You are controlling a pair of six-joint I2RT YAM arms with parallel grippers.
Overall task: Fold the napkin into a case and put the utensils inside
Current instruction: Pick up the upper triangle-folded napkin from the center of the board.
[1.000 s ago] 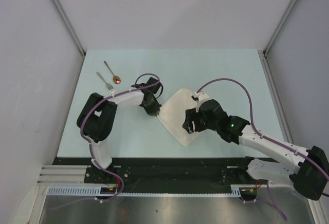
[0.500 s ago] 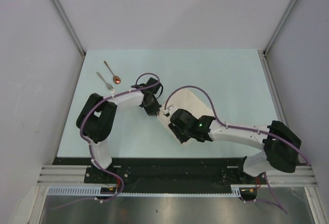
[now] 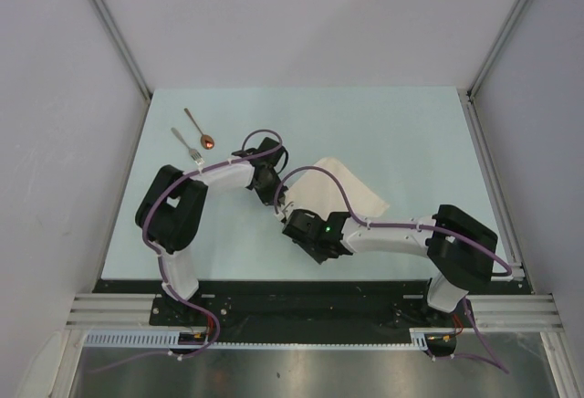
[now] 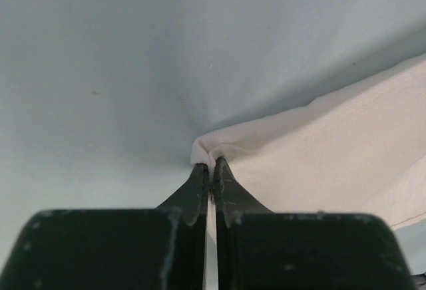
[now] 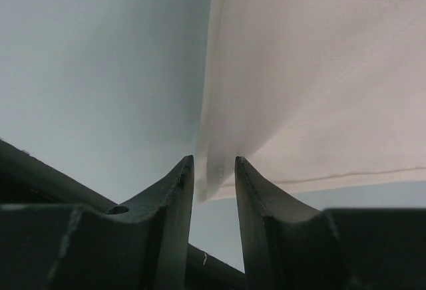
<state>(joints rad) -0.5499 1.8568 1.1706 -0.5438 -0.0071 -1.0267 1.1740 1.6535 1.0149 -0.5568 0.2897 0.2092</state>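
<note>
The table (image 3: 411, 133) had a smooth, pale blue-green top. Plain grey-white walls (image 3: 301, 15) stood on three sides of it, and slanted aluminium posts (image 3: 109, 24) ran up at the back corners. A black rail (image 3: 301, 302) lay along the near edge where the arms were bolted, with a brushed metal plate (image 3: 319, 371) below it.

The napkin (image 3: 360, 193) lay right of centre on the table. In the overhead view, only a cream wedge of it showed beyond the arms and a purple cable.

The left gripper (image 4: 212, 167) had its fingers pressed together on a bunched corner of the napkin, right at the tabletop. From that pinch the cloth spread away to the right.

The right gripper (image 5: 213, 163) reached in from the right side across the near part of the table. Its fingers stood a narrow gap apart, over the napkin's corner, with nothing caught between them. In the right wrist view the cloth rose from the fingertips as a broad sheet with a hemmed border. The two grippers were close to each other, at the napkin's left end.

The fork (image 3: 189, 148) and the spoon (image 3: 200, 130) lay side by side on the bare surface near the far-left part of the table. They were well apart from the napkin, and the spoon's copper bowl pointed toward the near-right.
</note>
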